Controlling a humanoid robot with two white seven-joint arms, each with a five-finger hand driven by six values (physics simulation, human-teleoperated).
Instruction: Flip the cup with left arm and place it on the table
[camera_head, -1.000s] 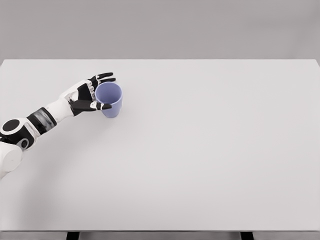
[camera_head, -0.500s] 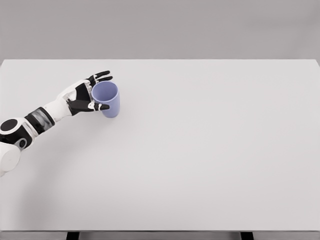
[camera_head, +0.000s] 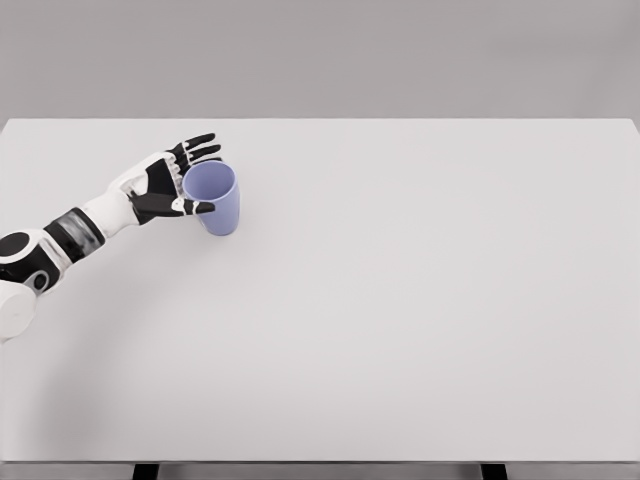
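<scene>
A lavender cup (camera_head: 214, 203) stands upright on the white table (camera_head: 400, 300) at the far left, its mouth facing up. My left hand (camera_head: 209, 178) sits against the cup's left side, its arm coming in from the lower left. Its fingers (camera_head: 198, 148) are spread and stretched out behind the rim, apart from the cup wall. The thumb (camera_head: 196, 208) lies along the near side at the rim; whether it touches the cup is unclear. The hand is open and holds nothing. My right arm is out of view.
The table's far edge (camera_head: 320, 120) runs just behind the hand, and its left edge lies near my forearm (camera_head: 80, 228). A grey wall stands behind the table.
The cup has shifted slightly left and come to stand on the table. My fingers have straightened off its far side, and the hand has drawn back a little to the left and up.
</scene>
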